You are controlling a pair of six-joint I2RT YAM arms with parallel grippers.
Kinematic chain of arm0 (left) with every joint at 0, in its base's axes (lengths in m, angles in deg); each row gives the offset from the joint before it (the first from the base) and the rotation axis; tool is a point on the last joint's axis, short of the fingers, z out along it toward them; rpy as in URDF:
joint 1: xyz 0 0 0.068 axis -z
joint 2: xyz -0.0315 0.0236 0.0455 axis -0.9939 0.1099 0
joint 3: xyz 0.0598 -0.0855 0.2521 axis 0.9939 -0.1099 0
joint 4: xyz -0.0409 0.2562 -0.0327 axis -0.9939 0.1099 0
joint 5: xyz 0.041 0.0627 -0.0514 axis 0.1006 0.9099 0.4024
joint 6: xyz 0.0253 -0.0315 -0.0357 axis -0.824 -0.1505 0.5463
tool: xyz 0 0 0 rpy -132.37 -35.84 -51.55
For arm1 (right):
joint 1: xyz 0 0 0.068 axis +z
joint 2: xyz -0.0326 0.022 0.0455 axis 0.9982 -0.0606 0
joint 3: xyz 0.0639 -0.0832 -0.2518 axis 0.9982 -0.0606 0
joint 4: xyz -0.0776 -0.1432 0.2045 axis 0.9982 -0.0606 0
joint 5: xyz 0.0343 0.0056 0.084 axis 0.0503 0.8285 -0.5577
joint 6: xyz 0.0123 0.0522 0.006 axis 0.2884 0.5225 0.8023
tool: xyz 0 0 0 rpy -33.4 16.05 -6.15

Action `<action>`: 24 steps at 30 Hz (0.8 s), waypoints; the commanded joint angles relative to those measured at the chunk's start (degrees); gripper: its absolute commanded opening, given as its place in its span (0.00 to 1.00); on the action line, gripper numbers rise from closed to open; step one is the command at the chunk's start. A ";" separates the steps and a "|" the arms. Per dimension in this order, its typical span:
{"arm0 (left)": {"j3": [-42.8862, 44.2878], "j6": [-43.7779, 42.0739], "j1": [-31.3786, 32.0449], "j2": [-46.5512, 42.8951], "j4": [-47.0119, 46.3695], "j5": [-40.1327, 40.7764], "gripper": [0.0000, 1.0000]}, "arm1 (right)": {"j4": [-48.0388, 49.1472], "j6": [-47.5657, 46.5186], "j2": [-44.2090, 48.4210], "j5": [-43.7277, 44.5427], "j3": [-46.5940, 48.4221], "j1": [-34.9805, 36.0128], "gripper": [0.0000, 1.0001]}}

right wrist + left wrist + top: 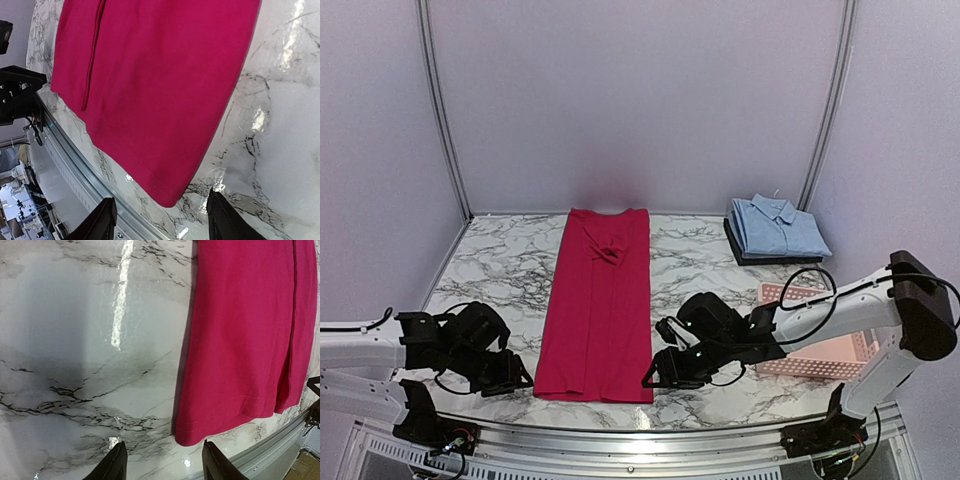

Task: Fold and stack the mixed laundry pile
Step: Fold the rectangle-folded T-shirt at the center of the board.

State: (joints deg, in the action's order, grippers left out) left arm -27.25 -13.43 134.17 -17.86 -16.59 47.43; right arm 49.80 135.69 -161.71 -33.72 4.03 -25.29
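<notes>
I see the red garment [600, 310] lying flat in the middle of the table [495, 265]. It's folded into a long narrow strip running from the far edge to the near edge, with a small bunch of cloth near its far end.

Left gripper [162, 466] is low over the marble at the strip's near left corner. Jaws are partway apart with nothing between them, and the hem corner is just beyond the tips.

Right gripper [162, 222] mirrors it at the near right corner. Jaws are likewise apart and empty, with the hem corner just ahead of the gap. I can't tell if any fingertip touches the cloth.

Blue shirt [777, 225] is folded, collar up, on the dark tray [775, 260] at far right, well apart from the red one. Pink basket [835, 352] stands near right, partly behind the right arm [830, 310].
</notes>
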 commanded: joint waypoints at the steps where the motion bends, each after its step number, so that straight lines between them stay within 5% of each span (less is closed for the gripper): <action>1: -0.44 2.49 2.29 1.72 -4.65 1.27 0.53 | 4.20 2.66 -1.78 -0.63 -1.12 0.86 0.56; 16: -2.83 6.22 5.91 6.65 -10.03 2.77 0.44 | 5.10 2.88 -6.47 -3.02 -1.12 1.84 0.41; 24: -1.41 6.61 8.11 9.22 -11.24 3.57 0.20 | 5.62 2.43 -6.57 -3.29 -1.72 2.18 0.17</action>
State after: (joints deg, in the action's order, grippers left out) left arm -29.35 -6.67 140.71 -10.52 -29.51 49.46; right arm 56.49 138.18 -167.61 -37.15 2.37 -24.00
